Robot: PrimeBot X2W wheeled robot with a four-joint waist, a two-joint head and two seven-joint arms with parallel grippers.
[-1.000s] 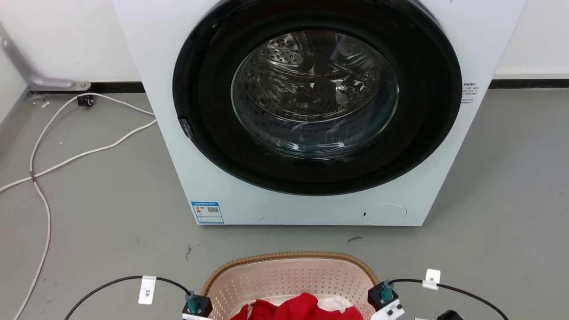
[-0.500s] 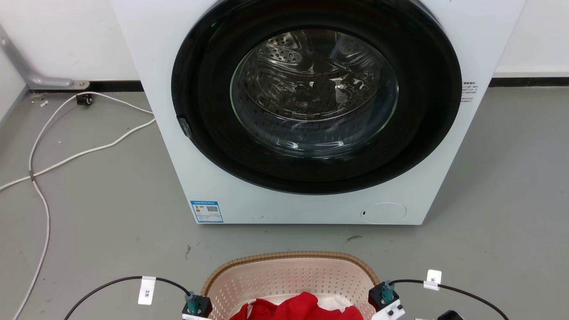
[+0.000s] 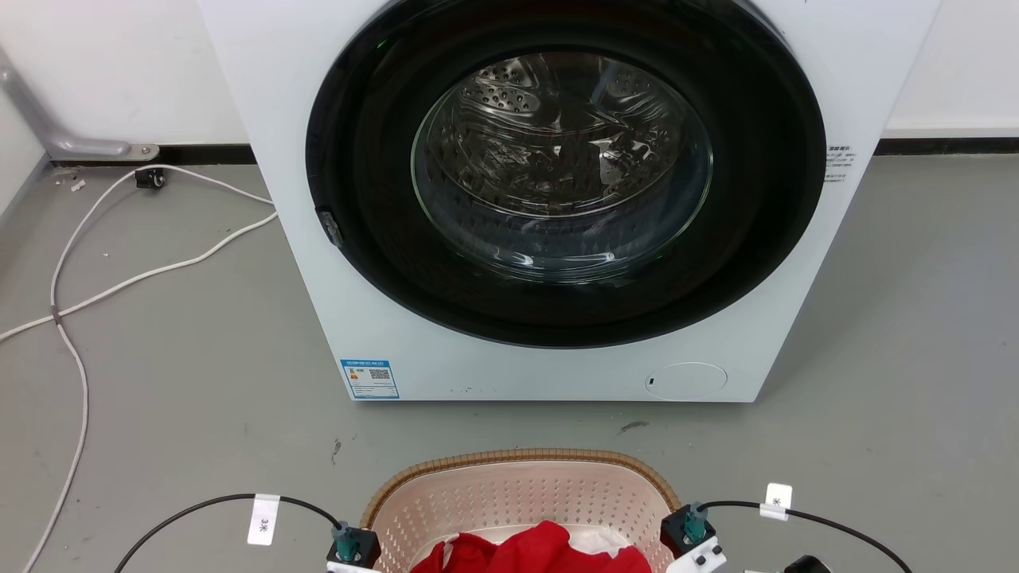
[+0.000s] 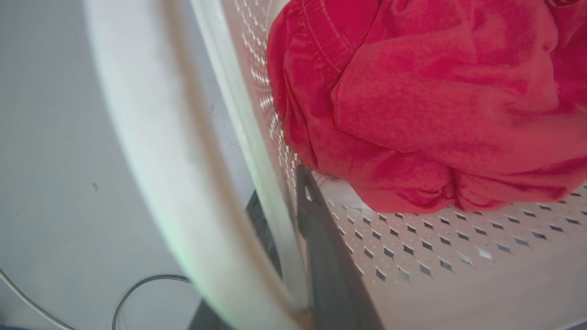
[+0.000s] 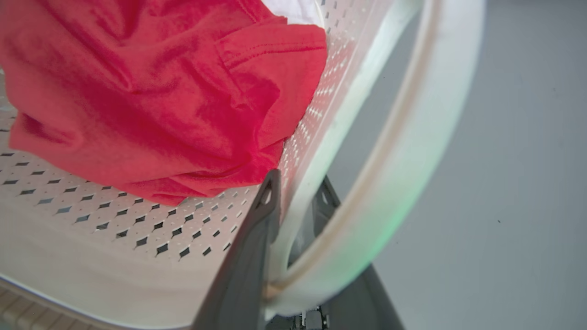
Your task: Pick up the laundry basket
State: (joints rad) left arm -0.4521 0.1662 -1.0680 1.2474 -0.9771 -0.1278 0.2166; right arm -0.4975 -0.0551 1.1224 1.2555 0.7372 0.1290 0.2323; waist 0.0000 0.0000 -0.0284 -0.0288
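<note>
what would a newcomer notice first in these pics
The white washer with its big dark round door takes up most of the head view, straight ahead. At that view's bottom edge is the basket, with a bright red cloth in it. In the wrist views the left claw and right claw each grip a basket side wall, one finger inside and one outside.

A white front-loading washing machine [image 3: 382, 350] stands on the grey floor [image 3: 175, 398], a blue label [image 3: 370, 380] at its lower left corner. White cables [image 3: 72, 278] trail over the floor to its left. Nearer lies a crumpled red garment [image 4: 426, 101], with white cloth [image 4: 337, 196] peeping from under its edge.
</note>
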